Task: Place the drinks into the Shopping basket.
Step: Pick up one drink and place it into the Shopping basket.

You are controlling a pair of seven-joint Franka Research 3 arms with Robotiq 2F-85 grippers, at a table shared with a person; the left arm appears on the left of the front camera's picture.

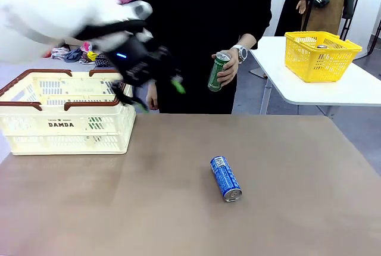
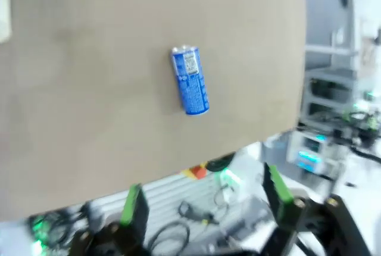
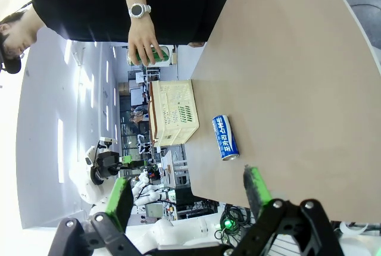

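We judge a pick is due: our left tool (image 1: 159, 96) hangs spread and empty near the basket (image 1: 65, 126), and our right tool (image 3: 187, 193) is spread too. The blue can (image 1: 225, 178) lies on the tabletop (image 1: 297, 208), the green can (image 1: 218, 71) in the person's hand (image 1: 229, 72). Next we must straddle the blue can's sides.

Shopping basket (image 1: 62, 122) on table (image 1: 297, 208), far left — lying can (image 1: 225, 178) on table, centre-right; held can (image 1: 218, 68) behind table in person's hand (image 1: 230, 74).

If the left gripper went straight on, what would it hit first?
Likely the blue can lying on the table, almost centred ahead of the open left gripper; depth is unclear.
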